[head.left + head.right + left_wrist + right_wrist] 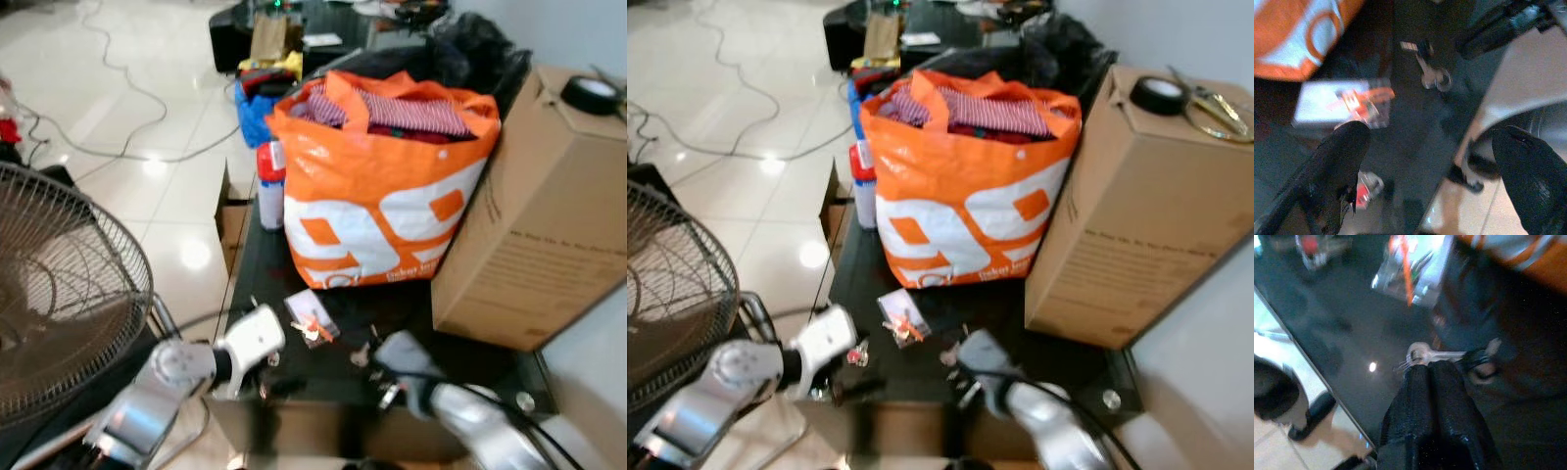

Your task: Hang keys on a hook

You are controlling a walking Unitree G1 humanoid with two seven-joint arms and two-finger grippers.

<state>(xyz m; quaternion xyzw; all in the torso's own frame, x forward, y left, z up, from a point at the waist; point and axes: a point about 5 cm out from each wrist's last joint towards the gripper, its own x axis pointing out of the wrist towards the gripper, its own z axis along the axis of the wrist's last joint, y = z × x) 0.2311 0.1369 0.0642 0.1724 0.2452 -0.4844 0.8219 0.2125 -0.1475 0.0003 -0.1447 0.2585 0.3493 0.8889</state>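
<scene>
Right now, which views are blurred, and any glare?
Left eye view: both arms smeared at the bottom edge, bright glare spots on the floor tiles. Right eye view: much the same softness. Left wrist view: soft all over, keys still readable. Right wrist view: right pincer sharp beside the keys, a small glint on the dark tabletop.

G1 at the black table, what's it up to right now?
It is going for the small silver keys lying on the glossy black table, in front of the orange and white shopping bag. The right tool has its fingers shut with the tips at the key ring, nothing lifted yet. The left tool hovers open near the table edge, beside a small clear packet.
</scene>
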